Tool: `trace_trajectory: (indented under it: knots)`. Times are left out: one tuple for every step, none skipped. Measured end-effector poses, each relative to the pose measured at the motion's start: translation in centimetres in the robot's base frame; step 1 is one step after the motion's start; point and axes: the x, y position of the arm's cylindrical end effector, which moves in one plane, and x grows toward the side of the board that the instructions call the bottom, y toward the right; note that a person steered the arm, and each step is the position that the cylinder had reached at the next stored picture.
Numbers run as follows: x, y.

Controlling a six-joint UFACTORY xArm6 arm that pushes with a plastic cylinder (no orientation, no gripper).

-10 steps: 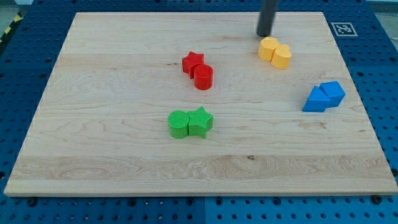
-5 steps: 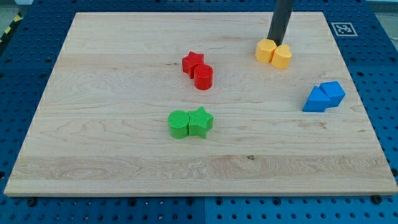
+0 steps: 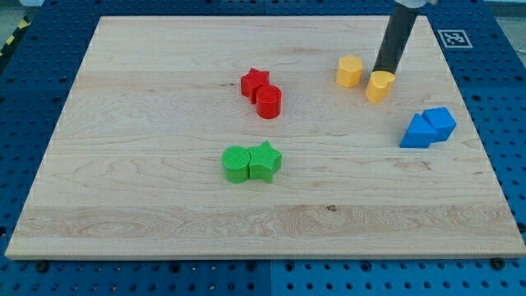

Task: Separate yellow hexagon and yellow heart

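No readable text (only a coded marker (image 3: 453, 37)).

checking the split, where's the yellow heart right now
The yellow heart sits near the view's top right, apart from the yellow hexagon to its left, with my tip touching its upper edge.

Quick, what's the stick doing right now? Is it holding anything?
My tip: no gripper, so it holds nothing; it sits at the top edge of the yellow heart, right of the yellow hexagon, which stands apart.
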Motion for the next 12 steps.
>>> trace_trajectory:
  knots:
    - [-1.0,-3.3]
    - [-1.5,-6.2]
    - [-1.5,-6.3]
    - [-4.3,-5.2]
    - [-5.2,-7.1]
    - [-4.7,-9.1]
    - [-4.7,-9.4]
    - [-4.3,-9.4]
    - [-3.1,-9.4]
    - [-3.3,-10.0]
    - [-3.7,-15.7]
    - [-3.4,-21.0]
